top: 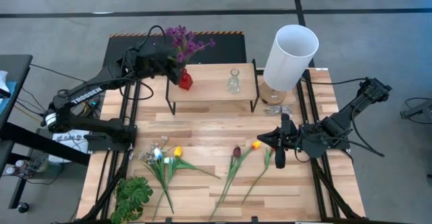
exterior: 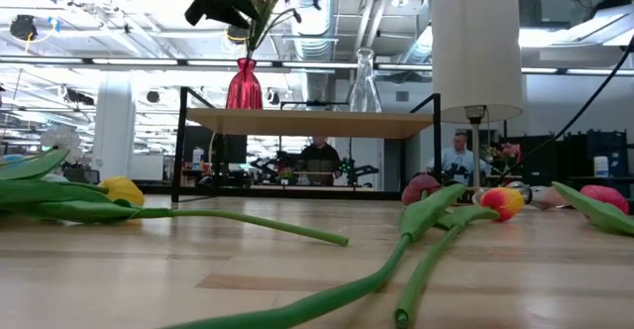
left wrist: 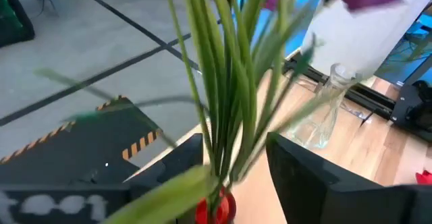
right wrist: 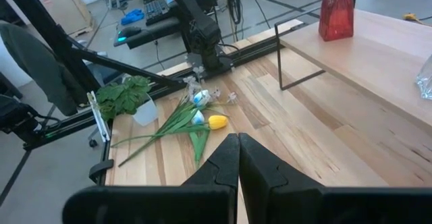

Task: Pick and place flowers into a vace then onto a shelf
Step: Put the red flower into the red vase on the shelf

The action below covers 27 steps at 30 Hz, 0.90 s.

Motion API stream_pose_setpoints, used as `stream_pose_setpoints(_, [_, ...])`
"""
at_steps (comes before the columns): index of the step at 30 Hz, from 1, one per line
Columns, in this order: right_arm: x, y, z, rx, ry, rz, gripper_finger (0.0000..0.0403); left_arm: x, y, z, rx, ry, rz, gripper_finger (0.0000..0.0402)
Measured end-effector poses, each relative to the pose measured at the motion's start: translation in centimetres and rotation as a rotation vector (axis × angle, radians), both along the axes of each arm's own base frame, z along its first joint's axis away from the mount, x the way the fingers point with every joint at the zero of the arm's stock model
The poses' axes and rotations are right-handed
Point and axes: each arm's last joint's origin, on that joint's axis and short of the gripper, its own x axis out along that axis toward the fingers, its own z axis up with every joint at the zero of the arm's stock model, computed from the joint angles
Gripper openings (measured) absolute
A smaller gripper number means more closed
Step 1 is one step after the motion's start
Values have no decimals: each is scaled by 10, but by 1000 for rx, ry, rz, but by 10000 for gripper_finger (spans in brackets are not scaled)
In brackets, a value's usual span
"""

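A low wooden shelf (top: 212,92) carries a red vase (top: 184,81) and a clear glass vase (top: 233,82). The purple bunch (top: 187,43) stands with its stem ends in the red vase (exterior: 245,84). My left gripper (left wrist: 235,163) is at the shelf's left end, part open around the bunch's stems above the vase mouth. Yellow tulip (top: 177,152), white blossoms (top: 156,153), maroon tulip (top: 236,152) and orange tulip (top: 256,144) lie flat on the table. My right gripper (right wrist: 237,143) hovers shut near the orange tulip, pointing toward the table's left. My left gripper has the purple bunch's green stems (left wrist: 226,136) loosely between its two fingers, just above the red vase's mouth (left wrist: 217,209). The fingers (left wrist: 304,177) come slanting from the table's left and far side, lying across the stems. The bunch stands nearly upright, with its lower ends inside the vase.
A tall white cylinder lamp (top: 290,55) stands at the shelf's right end, with small objects (top: 277,108) at its foot. A stemless green leafy plant (top: 133,197) sits at the near left corner. Bare wood lies between shelf and flowers. People sit in the room behind (exterior: 319,156).
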Motion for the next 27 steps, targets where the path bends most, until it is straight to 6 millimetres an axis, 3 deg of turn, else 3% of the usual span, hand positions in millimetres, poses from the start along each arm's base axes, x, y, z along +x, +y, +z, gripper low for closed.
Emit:
stream_pose_setpoints(18, [0,1,0,10,8,20,0,-49,-31,13,-105,-18,13,151])
stream_pose_setpoints(27, [-5,6,-3,98,21,18,0,-82,-52,15,-203,-45,61,151])
